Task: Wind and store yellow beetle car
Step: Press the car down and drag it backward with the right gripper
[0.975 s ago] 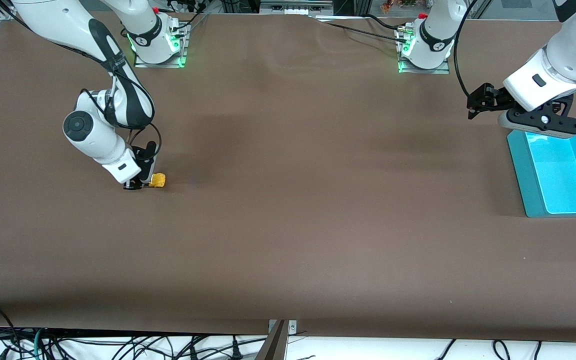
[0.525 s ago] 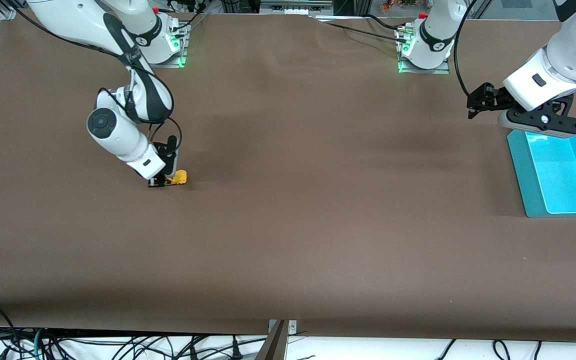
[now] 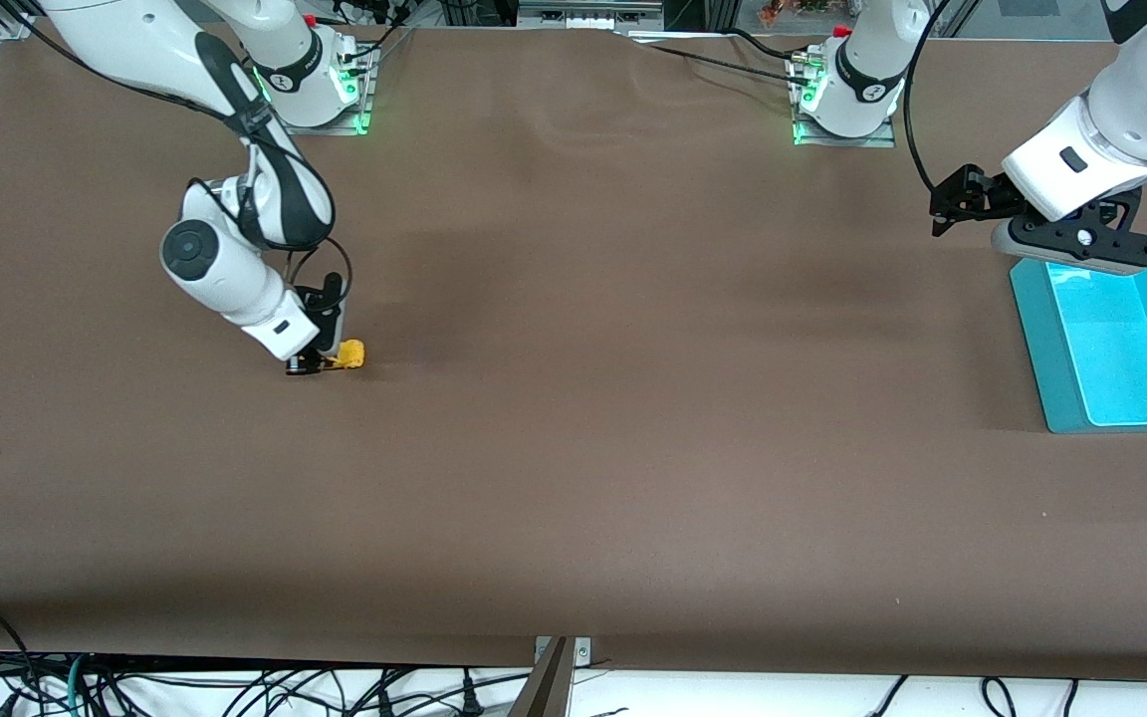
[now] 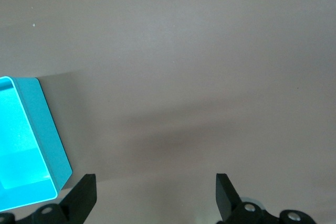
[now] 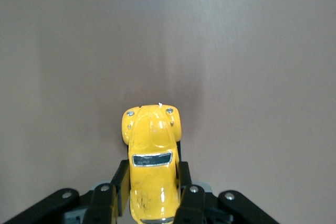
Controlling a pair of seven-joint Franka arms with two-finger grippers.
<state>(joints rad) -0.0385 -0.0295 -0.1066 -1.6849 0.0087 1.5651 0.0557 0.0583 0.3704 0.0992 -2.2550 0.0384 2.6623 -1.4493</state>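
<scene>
The yellow beetle car [image 3: 349, 354] is a tiny rounded toy with a dark windscreen. It sits on the brown table toward the right arm's end. My right gripper [image 3: 320, 360] is shut on it low at the table surface. In the right wrist view the car [image 5: 152, 161] sticks out between the two black fingers [image 5: 185, 182], which clamp its sides. My left gripper [image 3: 952, 207] is open and empty, up over the table beside the teal bin [image 3: 1111, 334]; the arm waits. In the left wrist view its fingertips [image 4: 86, 195] stand wide apart over bare table.
The teal bin stands open at the left arm's end of the table, and its corner shows in the left wrist view [image 4: 47, 135]. The two arm bases [image 3: 320, 85] stand along the table edge farthest from the front camera. Cables hang below the near edge.
My right gripper, holding the car, moved toward the left arm's end of the table, then slid back a little toward the right arm's end. The left arm has not moved.
</scene>
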